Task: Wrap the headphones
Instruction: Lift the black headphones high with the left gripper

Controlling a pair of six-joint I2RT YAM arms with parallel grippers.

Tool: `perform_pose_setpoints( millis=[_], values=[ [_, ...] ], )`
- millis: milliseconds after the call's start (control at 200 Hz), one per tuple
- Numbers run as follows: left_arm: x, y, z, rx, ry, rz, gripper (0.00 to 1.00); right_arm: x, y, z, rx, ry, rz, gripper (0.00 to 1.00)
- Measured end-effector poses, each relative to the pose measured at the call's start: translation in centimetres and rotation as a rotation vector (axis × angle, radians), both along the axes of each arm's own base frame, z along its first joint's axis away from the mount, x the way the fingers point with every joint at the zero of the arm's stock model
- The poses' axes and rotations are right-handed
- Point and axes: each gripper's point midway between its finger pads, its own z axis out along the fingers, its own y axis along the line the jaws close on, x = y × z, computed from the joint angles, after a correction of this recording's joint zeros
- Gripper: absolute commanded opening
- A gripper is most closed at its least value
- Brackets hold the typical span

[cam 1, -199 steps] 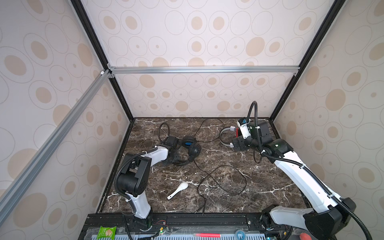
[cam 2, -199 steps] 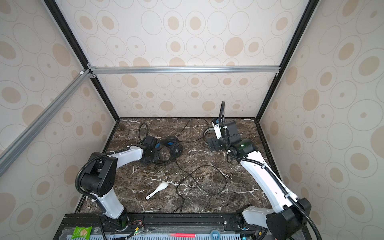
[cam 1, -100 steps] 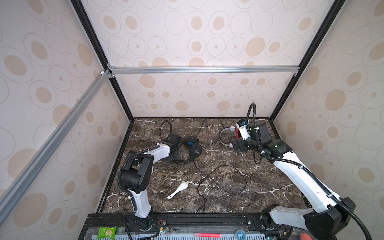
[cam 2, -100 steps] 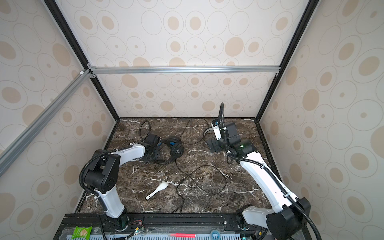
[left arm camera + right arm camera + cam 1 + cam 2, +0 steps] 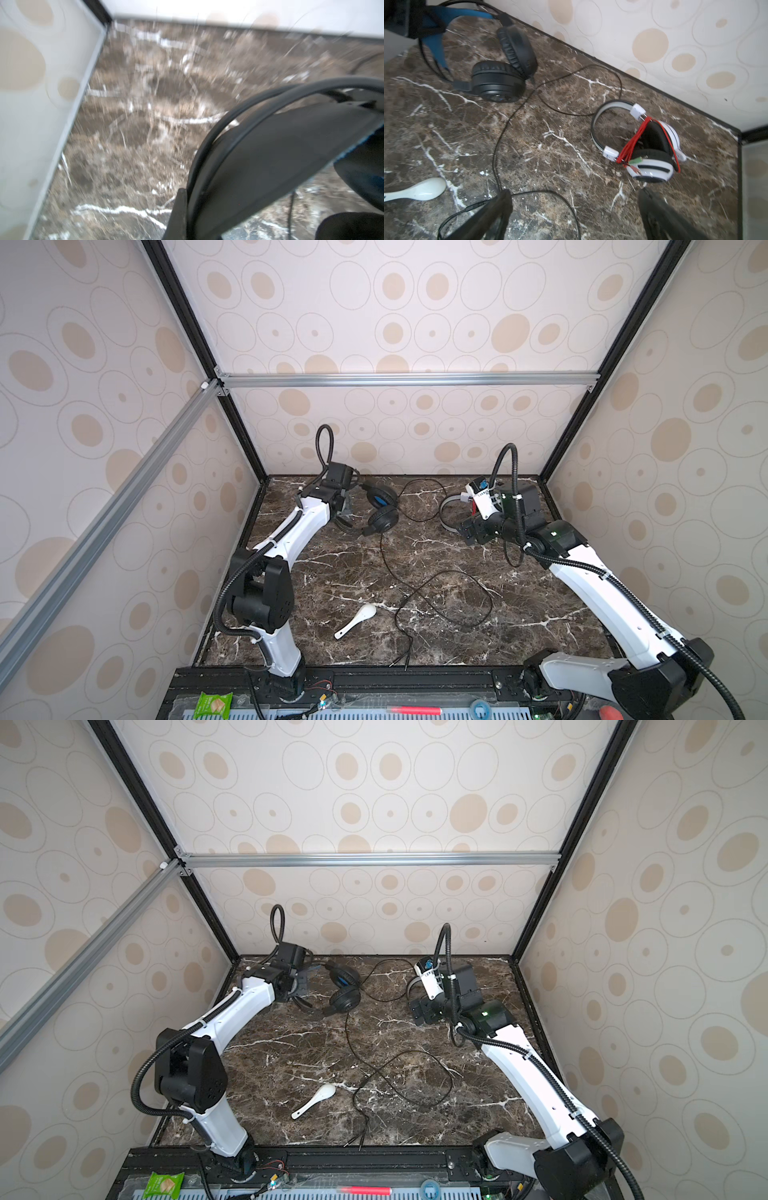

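The left gripper (image 5: 346, 506) is pressed together on the headband of the black headphones (image 5: 382, 512), near the back left corner of the table (image 5: 540, 614). The blurred left wrist view shows the band running past one finger (image 5: 180, 207). The band is narrow and smooth, so the likeliest trouble is the pair pivoting or sliding in that pinch while the two heavy ear cups hang off to one side. The black cable (image 5: 440, 601) trails from a cup in loose loops across the middle of the table to its plugs near the front edge. A quick lift or turn could drag those loops into a knot, or sweep them against the spoon (image 5: 356, 620) lying near them. One bend of the cable also lies close to the white headphones (image 5: 645, 145), which rest near the back right corner with the red cable (image 5: 632, 143) already wound round them. A hard pull might disturb that finished pair. The right gripper (image 5: 575, 192) hangs spread and empty just beside the white pair. The black cable passes by one of its fingers (image 5: 496, 209), so closing carelessly could trap the wrong stretch.
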Motion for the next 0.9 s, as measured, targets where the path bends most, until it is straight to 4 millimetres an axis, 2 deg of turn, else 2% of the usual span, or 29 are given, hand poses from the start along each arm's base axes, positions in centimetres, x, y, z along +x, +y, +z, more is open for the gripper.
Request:
perform_pose_setpoints(
  millis=[185,395,665,770,900],
  values=[
    [0.2,-1.3,7.8,-0.005,-0.145,-0.138,0.0,-1.6,2.0,2.3,0.069,-0.081,0.157,0.97],
    [0.3,-3.1,13.8,-0.042,-0.259,-0.264,0.0,-1.1,4.0,2.3,0.121,-0.084,0.252,0.96],
    [-0.4,-5.1,18.7,-0.113,-0.352,-0.375,0.0,0.6,6.5,1.8,0.212,-0.07,0.317,0.93],
    [-0.8,-5.6,19.7,-0.141,-0.365,-0.4,0.0,1.6,7.2,1.7,0.246,-0.079,0.317,0.92],
    [-1.5,-6.1,20.3,-0.178,-0.37,-0.427,0.0,2.9,7.8,0.4,0.279,-0.071,0.304,0.89]
  ],
)
